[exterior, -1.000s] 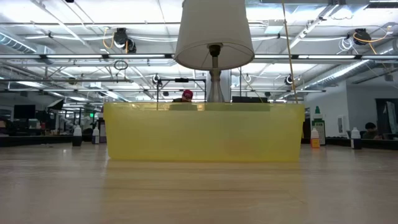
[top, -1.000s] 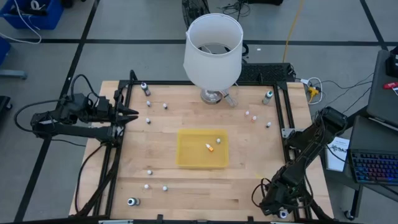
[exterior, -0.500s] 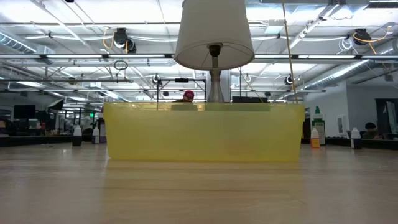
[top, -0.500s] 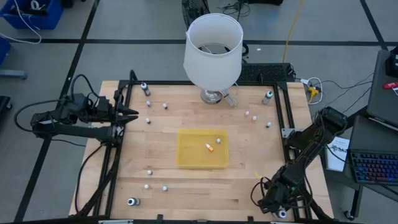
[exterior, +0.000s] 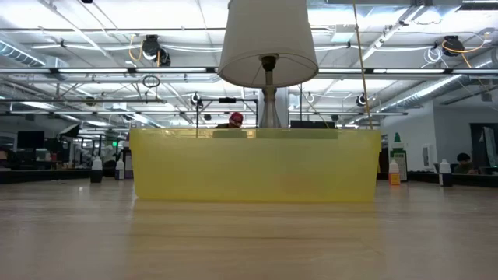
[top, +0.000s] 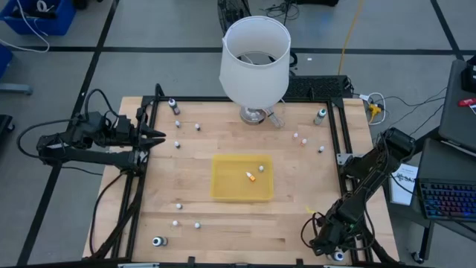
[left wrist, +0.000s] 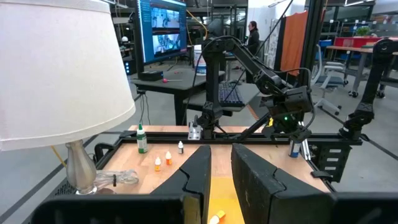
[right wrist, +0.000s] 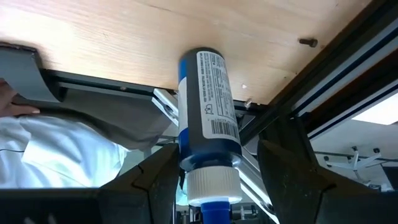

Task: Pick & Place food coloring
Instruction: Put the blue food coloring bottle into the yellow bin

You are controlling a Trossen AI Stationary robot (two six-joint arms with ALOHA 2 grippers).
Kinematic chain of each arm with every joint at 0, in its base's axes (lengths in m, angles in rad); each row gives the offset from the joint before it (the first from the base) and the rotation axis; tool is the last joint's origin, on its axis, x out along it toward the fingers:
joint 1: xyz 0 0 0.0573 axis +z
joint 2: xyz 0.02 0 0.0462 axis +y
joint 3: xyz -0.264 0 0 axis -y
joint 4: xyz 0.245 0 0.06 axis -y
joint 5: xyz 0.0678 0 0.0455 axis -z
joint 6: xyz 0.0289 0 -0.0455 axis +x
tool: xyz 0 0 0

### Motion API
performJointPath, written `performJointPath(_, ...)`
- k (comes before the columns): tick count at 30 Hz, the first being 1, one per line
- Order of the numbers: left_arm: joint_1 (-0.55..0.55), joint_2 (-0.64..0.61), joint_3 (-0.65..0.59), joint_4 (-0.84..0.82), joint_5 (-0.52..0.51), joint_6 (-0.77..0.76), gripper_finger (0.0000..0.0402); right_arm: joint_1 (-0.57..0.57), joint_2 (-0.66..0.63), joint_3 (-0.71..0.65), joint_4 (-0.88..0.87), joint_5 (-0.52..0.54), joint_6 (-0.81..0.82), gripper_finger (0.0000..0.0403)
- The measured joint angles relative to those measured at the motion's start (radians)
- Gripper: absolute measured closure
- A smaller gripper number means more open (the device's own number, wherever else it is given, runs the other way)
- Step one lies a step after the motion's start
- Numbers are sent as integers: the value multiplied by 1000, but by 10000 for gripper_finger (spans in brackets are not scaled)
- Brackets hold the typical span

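Note:
Small food coloring bottles [top: 177,144] stand scattered on the wooden table; two more lie in the yellow tray [top: 227,186]. A bigger blue bottle [right wrist: 208,99] with a white label and a white-and-blue cap [right wrist: 211,186] stands at the table's near right corner [top: 338,255]. My right gripper [right wrist: 217,155] is open at that corner [top: 332,251], slanting down, one finger on each side of the bottle's cap end. A gap shows beside one finger [right wrist: 280,174]. My left gripper [top: 155,136] waits slightly open and level over the table's left edge. My right gripper straddles the blue bottle's shoulder [right wrist: 186,158], just below the cap. Its other finger lies close against that shoulder, and I cannot tell whether it touches. The bottle's base end shows against the table's edge.
A tall lamp with a white shade [top: 254,59] stands at the far middle. Larger bottles stand at the other corners [top: 156,240] [top: 172,102] [top: 321,113]. Black frame rails [top: 343,141] run along the table's edges. White cloth [right wrist: 62,155] shows beyond the near edge.

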Motion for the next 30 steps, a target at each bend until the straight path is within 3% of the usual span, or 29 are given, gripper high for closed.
performJointPath(30, 0, 0, 0, 0, 0, 0, 334, 0, 1, -6, 32, -5, -8, 200)
